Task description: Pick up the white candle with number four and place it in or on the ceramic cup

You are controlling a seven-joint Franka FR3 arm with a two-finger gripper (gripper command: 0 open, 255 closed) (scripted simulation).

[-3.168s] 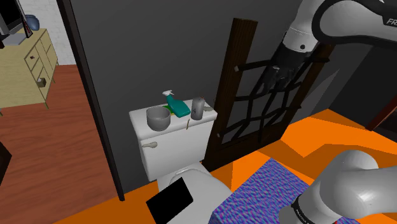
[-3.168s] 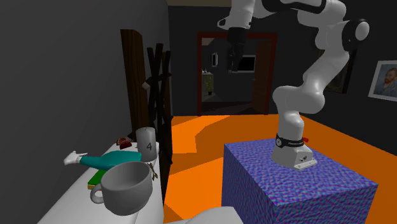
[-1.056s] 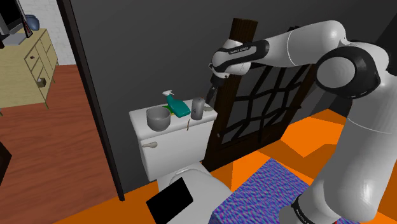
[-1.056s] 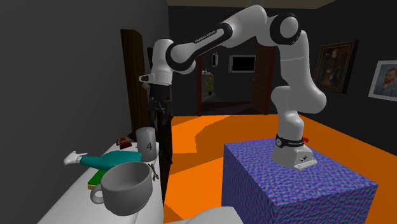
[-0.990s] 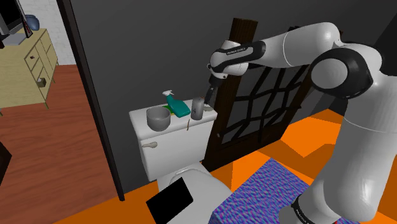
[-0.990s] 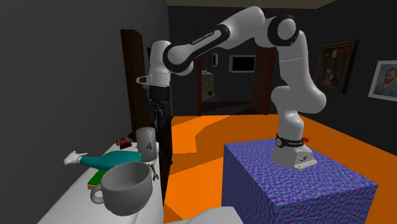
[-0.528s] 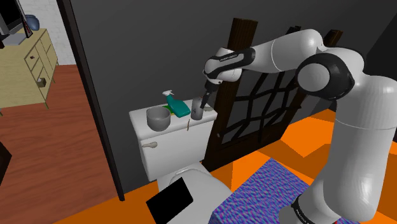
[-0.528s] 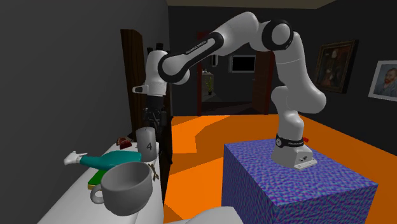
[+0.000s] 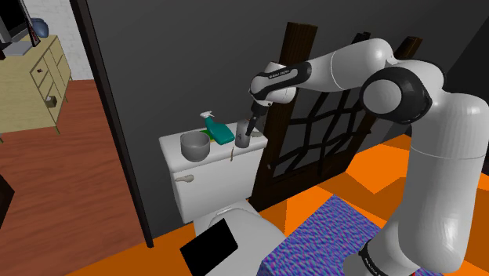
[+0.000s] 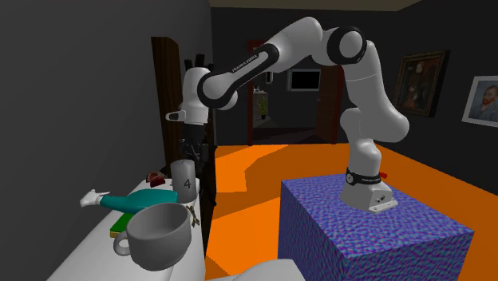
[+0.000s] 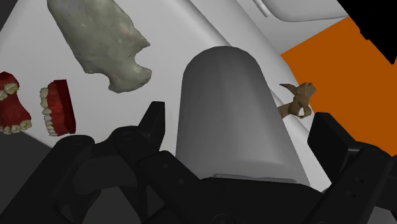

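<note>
Wrist view: gripper (image 11: 245,137) wide open, holding nothing. Fingers straddle candle (image 11: 229,108), gap visible each side, no contact. Candle upright on tank (image 9: 171,143), beyond cup (image 10: 157,234); bottle (image 10: 136,199) lies between cup and candle.

Judgement:
- Lower until pads reach mid-body.
- Keep candle centred, close evenly; one-sided contact likely to tip it.
- Lift straight up before travel toward cup, clearing bottle.
</note>
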